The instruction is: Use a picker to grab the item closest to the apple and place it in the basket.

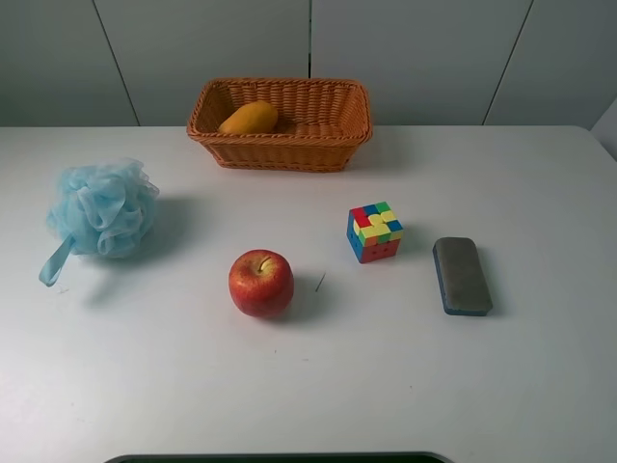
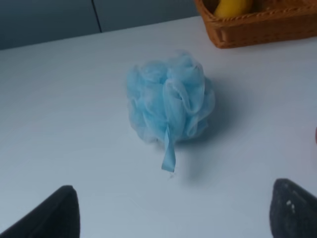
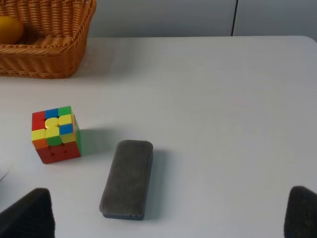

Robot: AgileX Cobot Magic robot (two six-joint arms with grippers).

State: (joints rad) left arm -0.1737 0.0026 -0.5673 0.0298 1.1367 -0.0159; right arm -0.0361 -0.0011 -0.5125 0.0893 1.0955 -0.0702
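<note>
A red apple (image 1: 260, 282) sits on the white table (image 1: 308, 386) near the middle. A multicoloured puzzle cube (image 1: 374, 231) stands to its right and slightly behind; it also shows in the right wrist view (image 3: 55, 134). A wicker basket (image 1: 328, 147) at the back holds a yellow-orange fruit (image 1: 249, 118). Neither arm shows in the exterior high view. My left gripper (image 2: 173, 218) is open and empty, short of a blue bath pouf (image 2: 170, 103). My right gripper (image 3: 163, 218) is open and empty, short of a grey eraser block (image 3: 127, 177).
The blue bath pouf (image 1: 101, 209) with its ribbon loop lies at the left of the table. The grey eraser block (image 1: 462, 275) lies right of the cube. A dark edge (image 1: 280, 457) runs along the table's front. A pale panelled wall stands behind the basket.
</note>
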